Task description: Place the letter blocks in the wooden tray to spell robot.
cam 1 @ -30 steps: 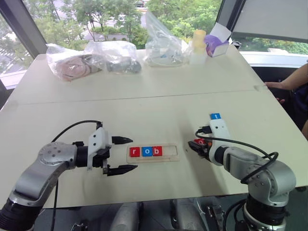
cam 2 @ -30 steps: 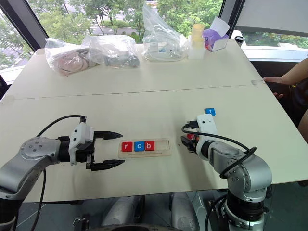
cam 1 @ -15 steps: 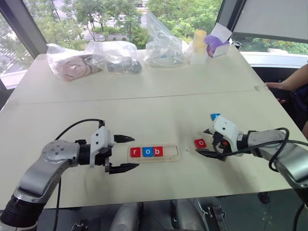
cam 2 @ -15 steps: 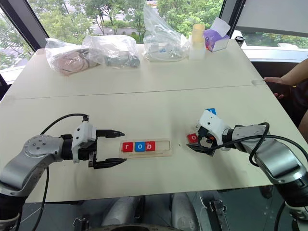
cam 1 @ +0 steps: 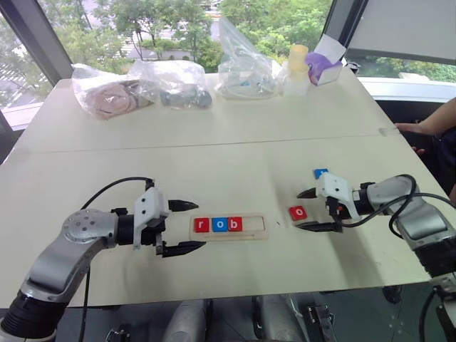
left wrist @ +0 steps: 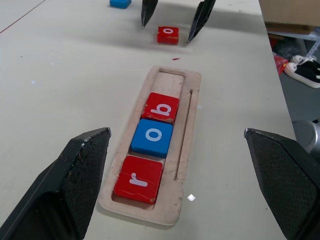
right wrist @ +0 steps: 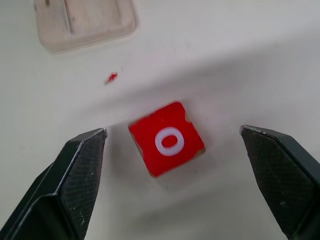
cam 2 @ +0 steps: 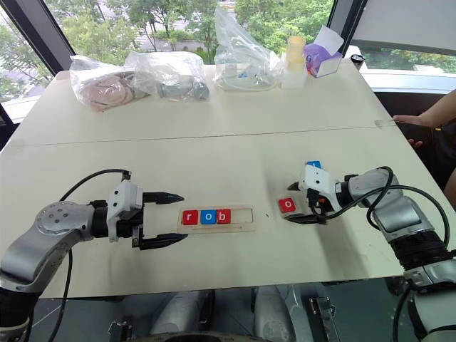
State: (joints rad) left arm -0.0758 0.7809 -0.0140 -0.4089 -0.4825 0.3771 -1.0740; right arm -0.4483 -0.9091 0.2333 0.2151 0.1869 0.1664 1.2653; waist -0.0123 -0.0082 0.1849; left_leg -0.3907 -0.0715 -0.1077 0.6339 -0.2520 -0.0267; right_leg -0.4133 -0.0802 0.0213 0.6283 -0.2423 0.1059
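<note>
Red, blue and red letter blocks reading "r" (left wrist: 137,180), "o" (left wrist: 152,136), "b" (left wrist: 163,106) are sitting in the wooden tray (cam 1: 228,226), with its right end bare. You are seeing a red "o" block (right wrist: 167,139) lying loose on the worktop (cam 1: 235,153) right of the tray, between the spread fingers of your right end effector (cam 1: 308,209). A blue block (cam 1: 320,172) is lying just beyond. Your left end effector (cam 1: 182,227) is hovering with fingers apart at the tray's left end. Clear bags (cam 1: 174,80) are lying along the far edge.
</note>
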